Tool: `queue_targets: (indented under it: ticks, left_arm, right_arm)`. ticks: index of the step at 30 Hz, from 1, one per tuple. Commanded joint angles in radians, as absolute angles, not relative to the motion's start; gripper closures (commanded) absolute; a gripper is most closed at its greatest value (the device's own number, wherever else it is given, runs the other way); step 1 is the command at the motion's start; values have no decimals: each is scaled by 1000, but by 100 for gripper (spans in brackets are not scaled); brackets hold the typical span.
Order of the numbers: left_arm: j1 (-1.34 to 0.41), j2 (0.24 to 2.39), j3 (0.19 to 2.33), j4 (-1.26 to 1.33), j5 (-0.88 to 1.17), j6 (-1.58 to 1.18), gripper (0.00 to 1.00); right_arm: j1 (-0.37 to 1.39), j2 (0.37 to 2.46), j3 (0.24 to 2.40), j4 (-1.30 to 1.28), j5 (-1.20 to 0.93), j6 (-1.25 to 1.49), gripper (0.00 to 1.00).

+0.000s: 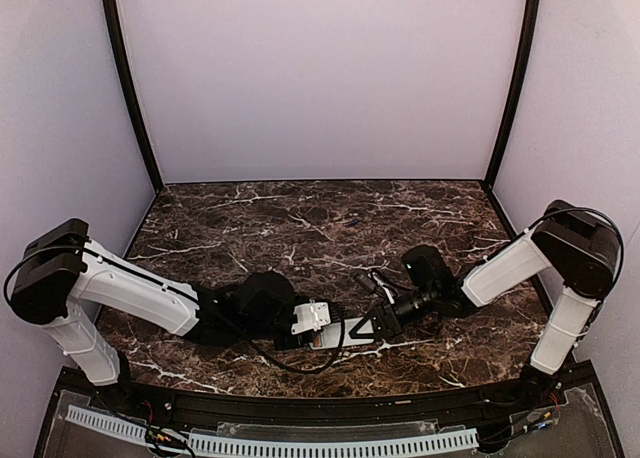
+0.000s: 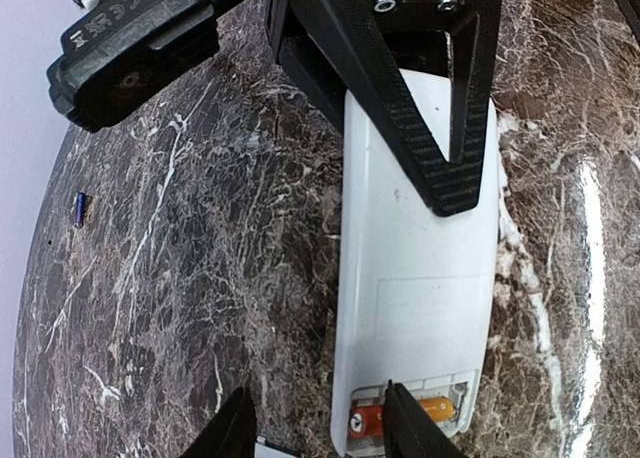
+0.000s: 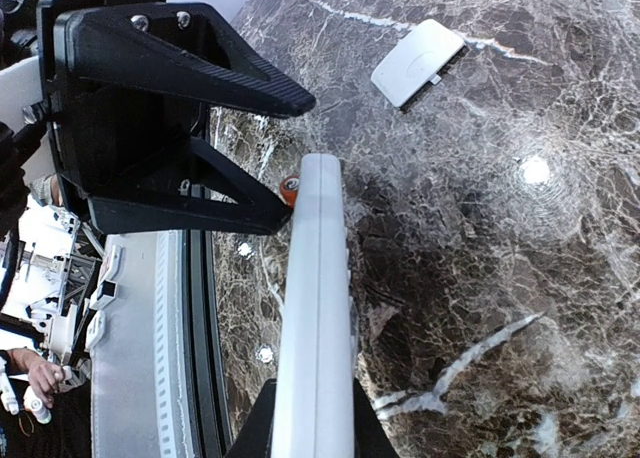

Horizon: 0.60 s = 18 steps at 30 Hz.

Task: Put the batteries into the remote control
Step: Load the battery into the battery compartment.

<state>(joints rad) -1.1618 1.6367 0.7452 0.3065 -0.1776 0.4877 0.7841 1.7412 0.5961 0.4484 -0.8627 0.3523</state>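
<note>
The white remote control (image 2: 415, 268) is held on its long edge by my right gripper, its back to the front of the table, its battery bay open at the end near my left gripper. The orange-copper battery (image 2: 440, 410) sits in that bay; it also shows in the right wrist view (image 3: 290, 189). My left gripper (image 2: 315, 403) is open, with one fingertip (image 2: 405, 418) over the orange battery and the other beside the remote. My right gripper (image 3: 310, 423) is shut on the remote's far end (image 3: 315, 318), clamping its two faces. The dark blue battery (image 2: 80, 208) lies alone on the table, far to the side. In the top view both grippers meet at the remote (image 1: 358, 330).
A small white square cover plate (image 3: 420, 63) lies flat on the marble beyond the remote. The table's black front rail (image 3: 200, 338) runs close beside the remote. White walls enclose the table at the back and sides.
</note>
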Motion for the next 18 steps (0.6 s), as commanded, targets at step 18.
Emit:
queue_targets:
  ticks: [18]
  left_arm:
    - [-1165,1571,716,307,-67,531,73]
  right_arm:
    - [797,1755,603,438,-836,347,100]
